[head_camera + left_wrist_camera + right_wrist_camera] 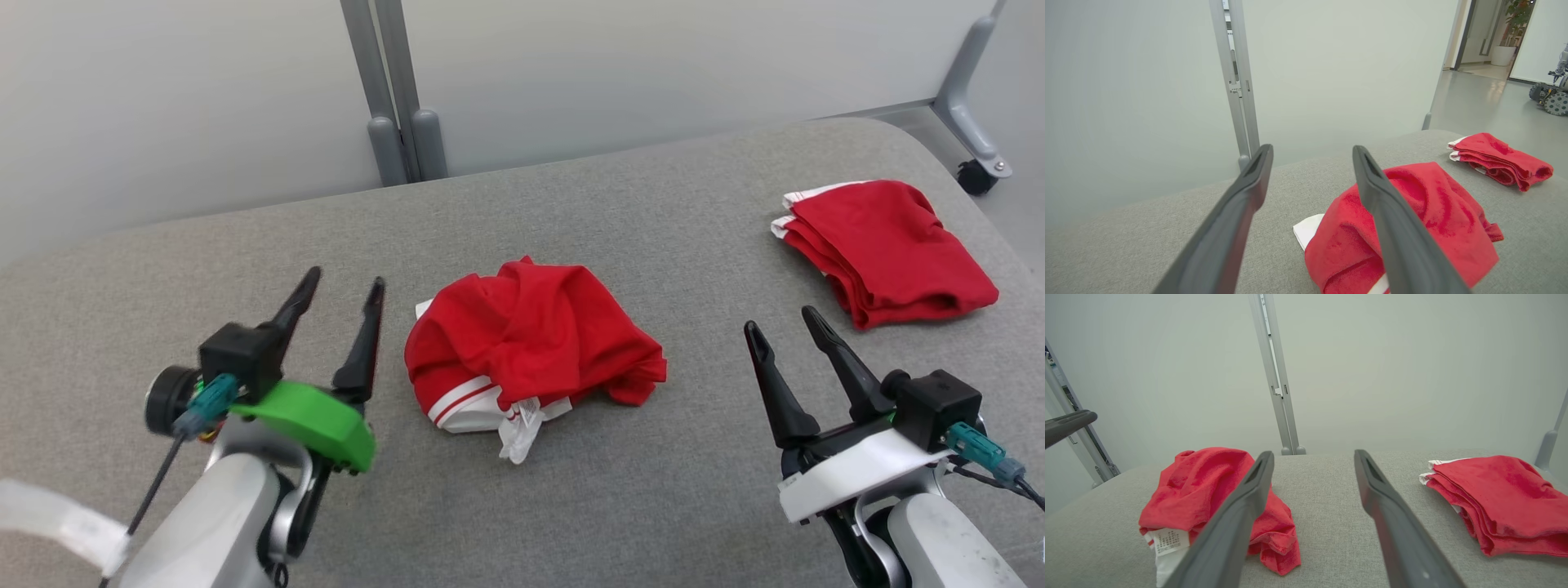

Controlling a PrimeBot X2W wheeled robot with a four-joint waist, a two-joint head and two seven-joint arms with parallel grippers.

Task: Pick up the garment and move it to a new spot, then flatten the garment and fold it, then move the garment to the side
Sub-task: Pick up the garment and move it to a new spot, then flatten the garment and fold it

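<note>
Closest to lens, at 7 o'clock in head view: left tool (345,278), fingers spread wide, gripping nothing, tips up toward 1 o'clock, bright green cover (314,420) over the wrist. Noted right tool (779,319) at 5 o'clock, likewise spread apart and empty, tips leaning toward 11 o'clock. Found crumpled garment (531,343) dead centre on grey fabric-topped bench (653,212), between both tools, just beside left tool's inner finger at its 3 o'clock but apart from it. Red cloth, bunched in a mound; white hem with red stripes at its 7 o'clock edge; white care label (518,429) hanging out at 6 o'clock. Logged second red piece, folded garment (886,249), at 2 o'clock on bench near the rounded far corner, well apart from the crumpled one, white edge at its 10 o'clock side. Along left wrist view: mound at 5 o'clock, partly hidden behind one finger. Along right wrist view: mound at 8 o'clock, folded stack at 3 o'clock, bare bench between the fingers. Behind bench at 12 o'clock: pale partition (204,98) with paired grey post (392,90); black caster (971,175) at 2 o'clock, past bench edge.
</note>
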